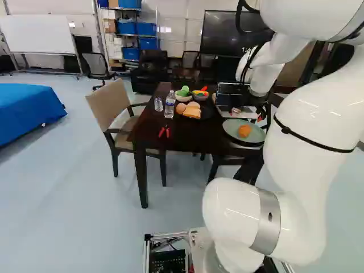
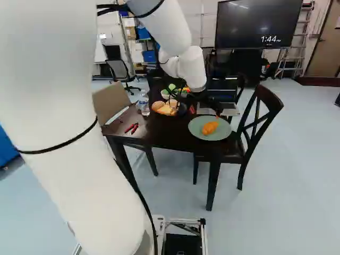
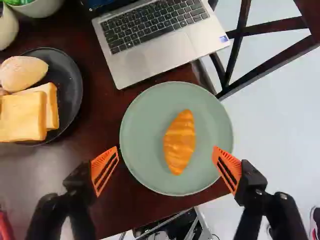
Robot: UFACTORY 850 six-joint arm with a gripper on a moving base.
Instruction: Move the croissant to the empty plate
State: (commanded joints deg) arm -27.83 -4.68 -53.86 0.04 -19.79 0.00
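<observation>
Two fingers, both wide open: my claw [image 2: 211, 103] has hold of nothing. Orange pads [image 3: 104, 170] stand well apart, one to each side of the croissant [image 3: 180, 142], neither touching it. Claw is over the table [image 3: 122, 210], pointing down at the green plate [image 3: 142, 110]

Croissant lies on that green plate, about mid-plate, long side down, with bare plate all around it. Plate sits near the table edge. Laptop [image 3: 155, 55] is open just beside the plate. Across the table from it, past one of my fingers: dark plate [image 3: 76, 90] with bread slices [image 3: 22, 119] and a pale roll [image 3: 22, 73], the slices overlapping

Rest of the tabletop: white bowl [image 1: 182, 98] of green stuff behind the dark plate, a second bowl of mixed colours next to it. Two clear bottles, one taller [image 1: 170, 106], one shorter [image 1: 158, 104], stand upright near each other on the tan armchair [image 1: 108, 103] side. Red-handled tool [image 2: 132, 128] lies flat near the front edge

Dark wooden chair [image 2: 259, 122] stands at the right of the table in the right base view. Big wall screen [image 2: 255, 24] beyond. Blue-covered surface [image 1: 25, 111] at the left of the left base view
</observation>
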